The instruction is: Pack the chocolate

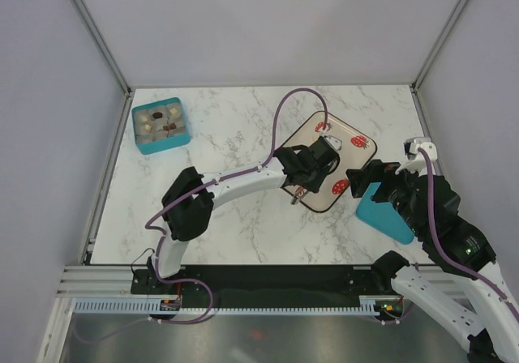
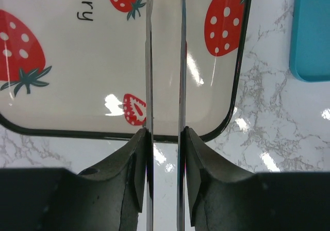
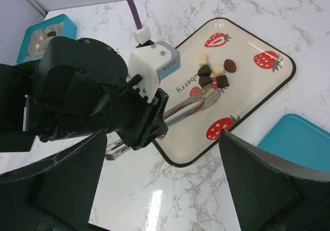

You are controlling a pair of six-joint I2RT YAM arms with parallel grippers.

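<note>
Several small chocolate pieces (image 3: 214, 73), dark, mid brown and pale, lie in a cluster on the strawberry-print tray (image 3: 242, 94). My left gripper (image 2: 165, 138) is shut on a pair of metal tongs (image 2: 181, 61), one finger pressed on each arm. The tong tips (image 3: 209, 96) rest on the tray just short of the cluster and hold nothing. In the top view the left gripper (image 1: 306, 164) hovers over the tray (image 1: 357, 154) and hides the loose pieces. My right gripper (image 3: 161, 138) stands wide open and empty beside the tray's near right corner.
A teal compartment box (image 1: 162, 125) with several chocolates in it stands at the far left of the marble table. A flat teal lid (image 1: 379, 214) lies right of the tray, under my right gripper (image 1: 366, 181). Grey walls close in the table.
</note>
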